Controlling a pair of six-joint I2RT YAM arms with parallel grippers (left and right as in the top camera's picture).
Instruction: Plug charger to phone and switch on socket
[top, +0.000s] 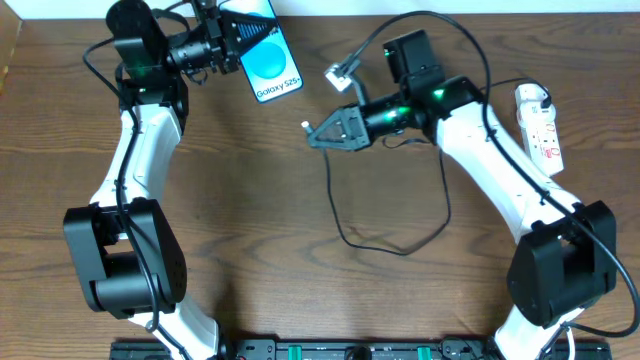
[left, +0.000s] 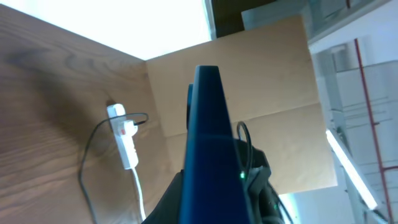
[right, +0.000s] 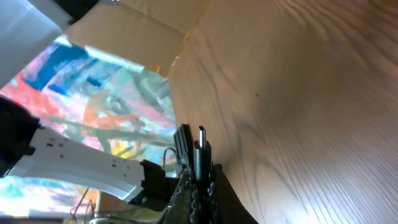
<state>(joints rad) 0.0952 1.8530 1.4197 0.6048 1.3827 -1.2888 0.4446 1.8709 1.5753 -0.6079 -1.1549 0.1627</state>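
Overhead view. The left end effector (top: 232, 45) is clamped on the phone (top: 270, 62), which is held screen-up well above the counter (top: 250, 220). The right end effector (top: 312, 136) is closed on the charger (top: 344, 232) just behind its connector tip (right: 202, 144). The tip is near the phone but apart from it, and the slack cable loops over the counter. The socket (top: 540, 125) lies at the right edge.

Overhead, light is even and the arms (top: 135, 150) cast faint shadows on the counter (top: 250, 250). The left wrist view has a blown-out white patch at top; the phone (left: 208, 155), close to the lens, is dark and blurred. The right wrist view is bright, the charger (right: 201, 140) soft-edged.
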